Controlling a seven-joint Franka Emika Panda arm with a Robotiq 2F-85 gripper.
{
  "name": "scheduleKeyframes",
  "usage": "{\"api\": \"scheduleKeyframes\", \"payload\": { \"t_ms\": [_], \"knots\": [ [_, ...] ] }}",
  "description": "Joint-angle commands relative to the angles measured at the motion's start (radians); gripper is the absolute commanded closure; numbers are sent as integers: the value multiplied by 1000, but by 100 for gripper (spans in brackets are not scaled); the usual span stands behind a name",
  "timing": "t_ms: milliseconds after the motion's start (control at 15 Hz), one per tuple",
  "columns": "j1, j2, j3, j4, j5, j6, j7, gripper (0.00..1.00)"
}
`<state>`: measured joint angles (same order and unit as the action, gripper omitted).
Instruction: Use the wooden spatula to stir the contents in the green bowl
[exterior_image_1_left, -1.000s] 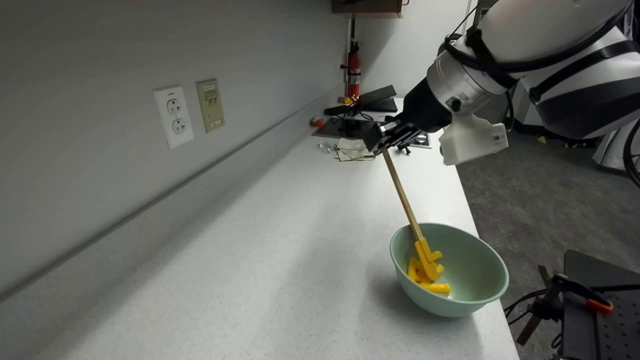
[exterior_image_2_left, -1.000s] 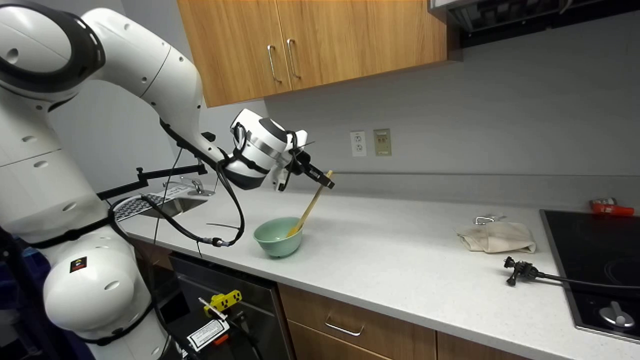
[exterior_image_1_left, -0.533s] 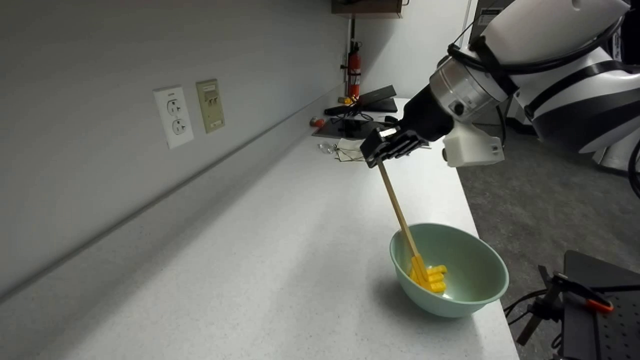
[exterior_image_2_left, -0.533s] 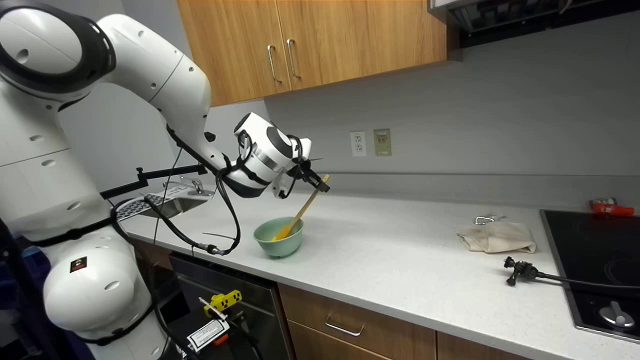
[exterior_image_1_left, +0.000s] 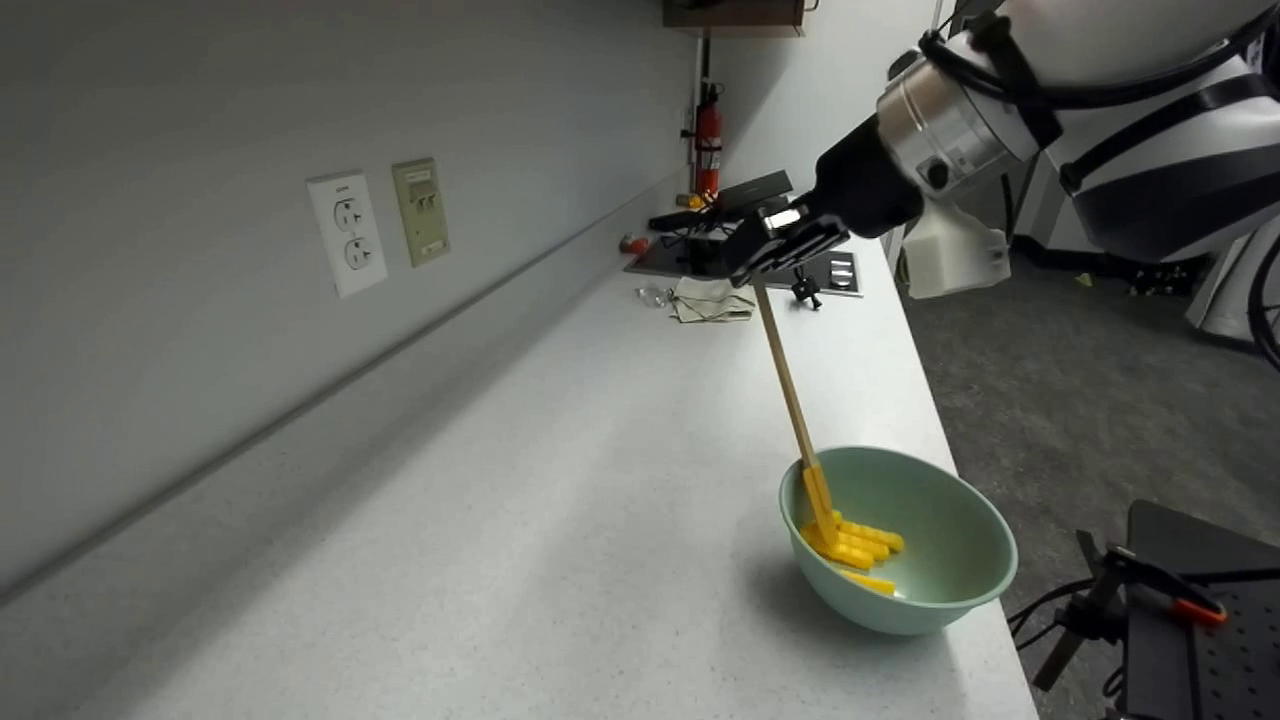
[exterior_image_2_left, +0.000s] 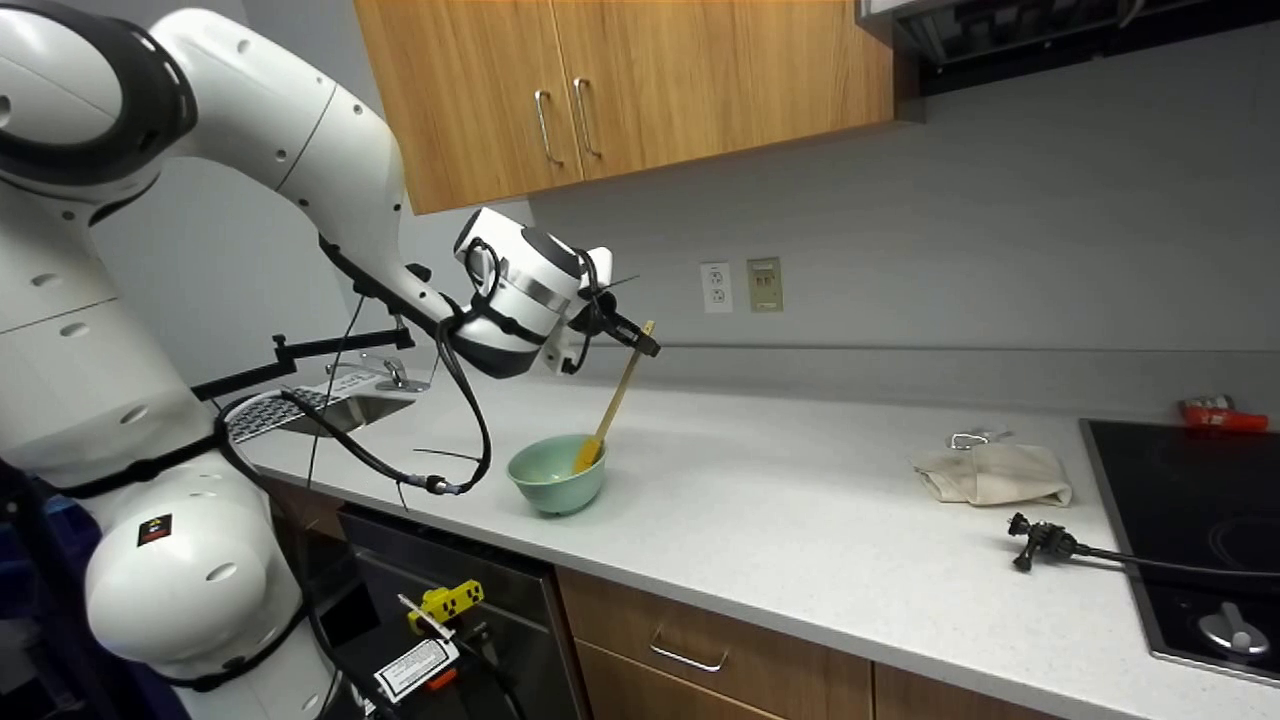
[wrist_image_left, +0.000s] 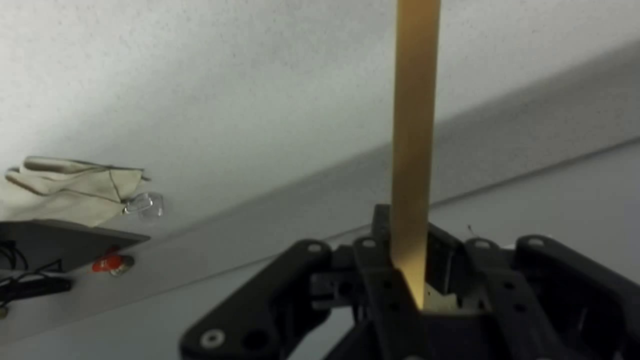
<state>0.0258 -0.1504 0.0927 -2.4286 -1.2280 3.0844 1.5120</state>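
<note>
The claw (exterior_image_1_left: 757, 255) is clamped near the handle's top on the wooden spatula (exterior_image_1_left: 784, 375), which runs between its fingers in the wrist view. Against half a second ago the claw has risen, and the handle stands steeper, though still tilted. The spatula's yellow head remains inside the green bowl (exterior_image_2_left: 555, 495), but it has shifted toward the back edge of the bench (exterior_image_1_left: 600, 500) and toward the end with the cooktop (exterior_image_2_left: 1190, 480). The contents (exterior_image_1_left: 865, 548), yellow pieces, were bunched and partly covered by the head; now more of them show, several side by side next to the head and one just beside that group. Whether the head's tip touches the bowl's floor cannot be told. The bowl has not moved: it stands near the bench's front edge, toward the sink (exterior_image_2_left: 370, 412) end. In an exterior view less of the folded cloth (exterior_image_1_left: 712, 300) and the black mount (exterior_image_1_left: 806, 290) is hidden than before; both lie well apart from the bowl.
</note>
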Motion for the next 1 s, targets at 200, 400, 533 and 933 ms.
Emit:
{"api": "scheduleKeyframes", "payload": {
  "t_ms": [200,400,533,933],
  "knots": [
    [-20,-107,50,-6,-229,-142,209,98],
    [-12,-84,49,-24,-261,-173,256,98],
    [-6,-54,36,-44,-218,-149,229,98],
    [4,40,-4,-88,-20,-12,105,98]
  ]
}}
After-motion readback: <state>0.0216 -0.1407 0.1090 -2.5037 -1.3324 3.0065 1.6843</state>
